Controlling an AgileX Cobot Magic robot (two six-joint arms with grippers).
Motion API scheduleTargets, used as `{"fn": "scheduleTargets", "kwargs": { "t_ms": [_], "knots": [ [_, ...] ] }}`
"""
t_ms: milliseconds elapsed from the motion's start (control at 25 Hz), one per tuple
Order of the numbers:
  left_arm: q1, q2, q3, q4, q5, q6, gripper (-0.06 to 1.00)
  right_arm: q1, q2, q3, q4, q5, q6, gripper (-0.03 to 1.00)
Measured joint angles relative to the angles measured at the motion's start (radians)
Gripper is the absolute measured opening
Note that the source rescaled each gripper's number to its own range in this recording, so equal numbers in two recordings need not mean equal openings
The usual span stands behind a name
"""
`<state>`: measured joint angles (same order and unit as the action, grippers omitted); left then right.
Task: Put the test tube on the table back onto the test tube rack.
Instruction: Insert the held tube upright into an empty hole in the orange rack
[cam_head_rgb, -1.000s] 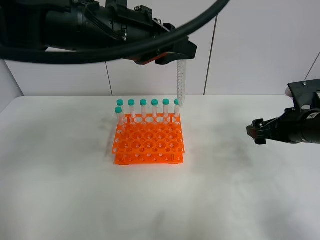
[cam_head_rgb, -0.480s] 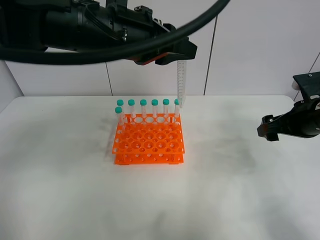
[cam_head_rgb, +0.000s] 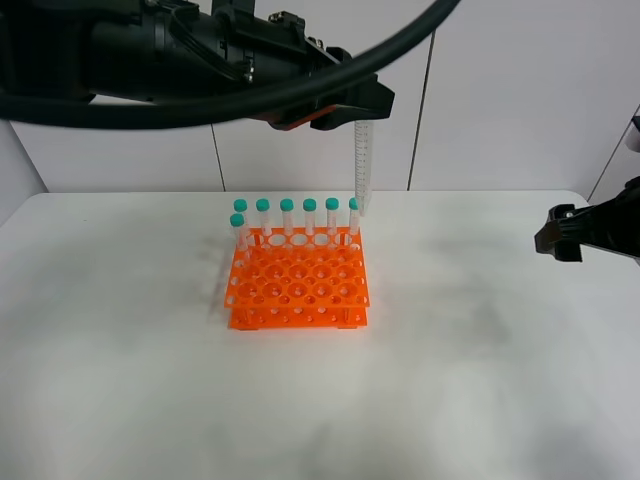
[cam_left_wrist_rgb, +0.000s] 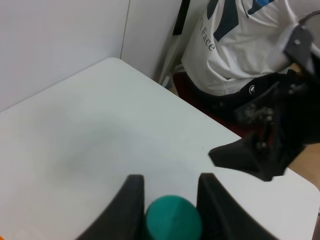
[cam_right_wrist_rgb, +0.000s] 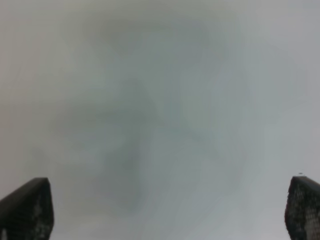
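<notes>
High over the rack's back right corner, my left gripper (cam_head_rgb: 360, 112) is shut on the test tube (cam_head_rgb: 362, 165). The tube hangs upright, tip down, just above the rack's back row. In the left wrist view its teal cap (cam_left_wrist_rgb: 173, 221) sits between my two black fingers (cam_left_wrist_rgb: 131, 202). The orange test tube rack (cam_head_rgb: 298, 282) stands mid-table on the white table (cam_head_rgb: 150, 380). Several teal-capped tubes (cam_head_rgb: 286, 215) stand in its back row. My right gripper (cam_head_rgb: 550, 232) hovers at the far right edge, open, its fingertips (cam_right_wrist_rgb: 27, 210) wide apart with nothing between them.
A white panelled wall (cam_head_rgb: 500, 90) rises behind the table. A thick black cable (cam_head_rgb: 400, 45) arcs across the top. In the left wrist view a person in a white shirt (cam_left_wrist_rgb: 240, 45) sits past the table's far edge, behind the right arm (cam_left_wrist_rgb: 265, 145).
My right arm has drawn back to the right, toward the view's edge. The left arm and the tube it holds have not moved.
</notes>
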<state>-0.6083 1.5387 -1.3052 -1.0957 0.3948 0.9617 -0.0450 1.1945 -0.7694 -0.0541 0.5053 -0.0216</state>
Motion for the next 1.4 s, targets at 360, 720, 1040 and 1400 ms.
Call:
{"fn": "scheduleTargets", "kwargs": {
  "t_ms": [360, 720, 1040, 1400],
  "knots": [
    [0.0, 0.0, 0.0, 0.002, 0.022, 0.0, 0.0, 0.006, -0.336, -0.003, 0.0, 0.092, -0.018, 1.0],
    [0.0, 0.0, 0.0, 0.002, 0.056, 0.01, 0.0, 0.088, -0.629, -0.005, -0.017, 0.259, -0.009, 1.0],
    [0.0, 0.0, 0.0, 0.003, 0.06, 0.019, 0.0, 0.088, -0.732, -0.005, -0.023, 0.44, 0.038, 1.0],
    [0.0, 0.0, 0.0, 0.003, 0.074, 0.033, 0.0, 0.088, -0.91, 0.022, -0.001, 0.525, 0.062, 1.0]
  ]
}}
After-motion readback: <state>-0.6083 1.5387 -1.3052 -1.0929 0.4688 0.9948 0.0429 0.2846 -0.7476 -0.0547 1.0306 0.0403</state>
